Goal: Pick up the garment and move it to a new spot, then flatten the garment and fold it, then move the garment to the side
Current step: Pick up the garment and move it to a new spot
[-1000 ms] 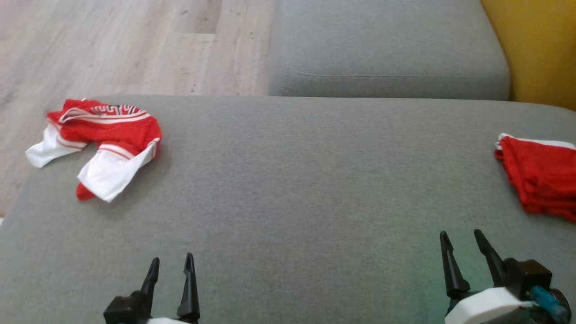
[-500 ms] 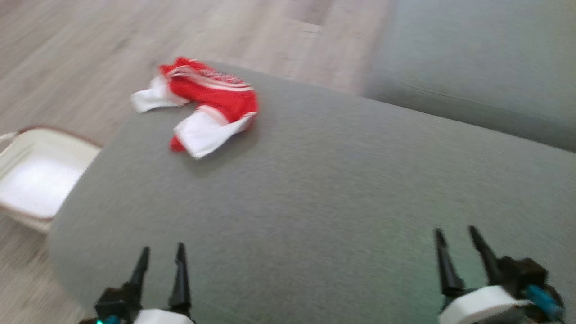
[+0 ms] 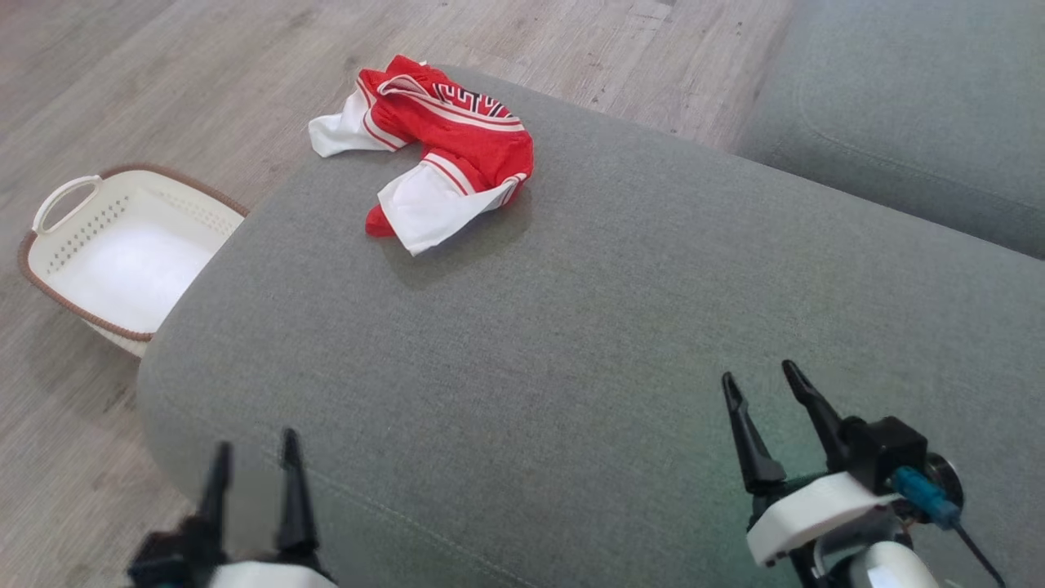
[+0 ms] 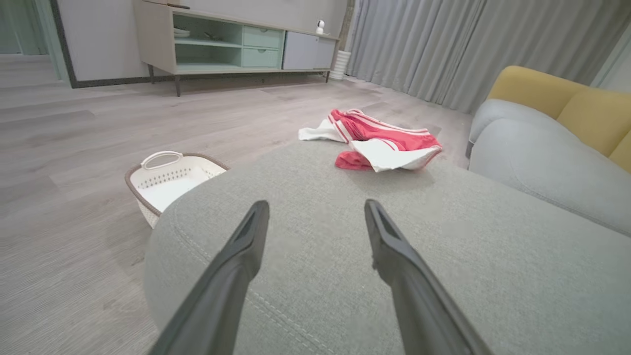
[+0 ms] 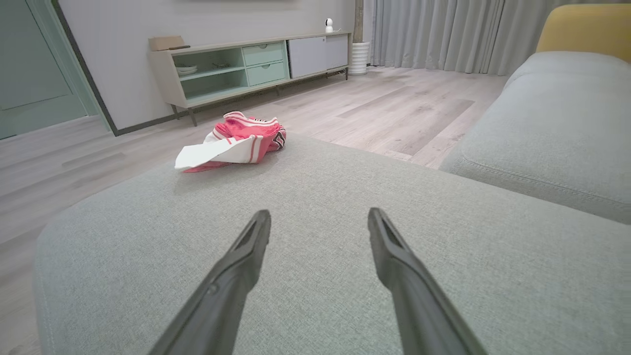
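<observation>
garment (image 3: pixel 441 151) lying crumpled on grey cushion (image 3: pixel 571 327) far corner; left gripper (image 3: pixel 255 441) and right gripper (image 3: pixel 758 371) hovering well apart from it, fingers spread, gripping nothing; basket (image 3: pixel 57 196) sitting on floor beside cushion

A grey cushion (image 3: pixel 620 327) is found standing on a wood-grain floor (image 3: pixel 163 73). A crumpled red-and-white garment (image 3: pixel 457 155) is laid on the cushion, near its far left corner. A white basket (image 3: pixel 86 233) is set on the floor, just beside the cushion
</observation>
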Available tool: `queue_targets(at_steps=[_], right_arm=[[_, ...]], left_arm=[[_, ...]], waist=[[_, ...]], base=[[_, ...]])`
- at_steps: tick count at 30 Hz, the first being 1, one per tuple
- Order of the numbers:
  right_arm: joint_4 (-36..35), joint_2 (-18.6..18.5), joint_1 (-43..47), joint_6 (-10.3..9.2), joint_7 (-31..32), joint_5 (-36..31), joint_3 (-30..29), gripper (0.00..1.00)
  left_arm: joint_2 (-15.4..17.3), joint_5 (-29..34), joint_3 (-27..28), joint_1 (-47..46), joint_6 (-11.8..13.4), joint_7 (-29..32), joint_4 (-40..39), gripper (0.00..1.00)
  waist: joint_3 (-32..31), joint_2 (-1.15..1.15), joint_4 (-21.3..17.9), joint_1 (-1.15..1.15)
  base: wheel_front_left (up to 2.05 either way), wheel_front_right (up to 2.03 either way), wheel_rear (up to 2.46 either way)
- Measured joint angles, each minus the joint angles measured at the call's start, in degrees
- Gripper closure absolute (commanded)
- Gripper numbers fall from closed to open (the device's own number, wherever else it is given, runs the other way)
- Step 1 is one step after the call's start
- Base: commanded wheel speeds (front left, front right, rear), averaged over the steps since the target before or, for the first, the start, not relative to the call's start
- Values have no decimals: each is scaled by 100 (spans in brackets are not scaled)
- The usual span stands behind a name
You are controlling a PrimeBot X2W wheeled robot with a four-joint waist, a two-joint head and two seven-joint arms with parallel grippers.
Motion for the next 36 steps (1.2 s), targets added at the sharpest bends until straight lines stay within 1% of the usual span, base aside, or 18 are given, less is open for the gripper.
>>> queue_targets(at_steps=[2,3,5,8,10,12,14,16,17,18,19,20,21,22,24,28,32,36], right_arm=[[-9,0,0,0,-44,-36,-58,0],[-26,0,2,0,-60,-35,-110,0],[-101,0,7,0,-93,-36,-215,0],[-253,0,17,0,-88,-123,-375,0],[-450,0,12,0,-7,-244,-455,0],[-647,0,-19,0,123,-416,-487,0],[-802,-1,-105,1,242,-569,-511,0],[-970,-3,-265,0,361,-725,-525,0],[-1053,-4,-357,0,404,-787,-522,0],[-1131,-5,-453,0,449,-832,-516,0],[-1194,-7,-545,0,485,-869,-509,0],[-1258,-8,-627,0,533,-906,-488,0],[-1352,-13,-732,0,630,-1001,-445,0],[-1406,-15,-762,0,667,-1047,-432,0],[-1497,-16,-816,0,754,-1140,-394,0],[-1667,-23,-847,0,868,-1279,-377,0],[-1851,-25,-916,0,959,-1346,-403,0],[-2048,-29,-990,0,1043,-1437,-421,0]], left_arm=[[41,-32,190,-1,-1,0,-40,0],[119,-37,289,-1,-23,0,-86,0],[355,-37,452,-35,-45,25,-211,0],[808,-36,678,-285,-154,286,-419,0],[1077,-36,838,-726,-248,485,-550,0],[1277,-56,1037,-1358,-377,665,-610,0],[1483,-70,1082,-2036,-510,880,-595,0],[1568,-82,1082,-2698,-669,1079,-469,0],[1570,-88,1062,-3004,-788,1173,-367,0],[1570,-94,1005,-3298,-996,1260,-244,0],[1556,-144,965,-3567,-1154,1355,-59,0],[1567,-120,877,-3822,-1287,1401,160,0],[1561,-49,716,-4274,-1547,1557,595,0],[1521,-86,642,-4467,-1688,1621,798,0],[1341,-232,530,-4787,-1944,1803,1183,0],[992,-285,45,-5210,-2461,2263,1896,0],[664,-428,-243,-5416,-2727,2474,2464,0],[483,-486,-491,-5592,-2851,2643,2938,0]], waist=[[-20,0,-6,0],[-27,0,-7,0],[-28,0,-3,-1],[36,0,8,-2],[149,0,-8,-1],[300,0,-69,-1],[467,0,-153,-1],[645,0,-252,0],[735,0,-304,0],[829,0,-361,0],[923,0,-420,0],[1017,0,-481,0],[1205,0,-606,0],[1300,0,-669,0],[1489,0,-787,0],[1882,0,-983,1],[2253,0,-1126,1],[2567,0,-1235,0]], base=[[0,0,0],[0,0,0],[0,0,0],[0,0,0],[0,0,0],[0,0,0],[0,0,0],[0,0,0],[0,0,0],[0,0,0],[0,0,0],[0,0,0],[0,0,0],[0,0,0],[0,0,0],[0,0,0],[0,0,0],[0,0,0]])
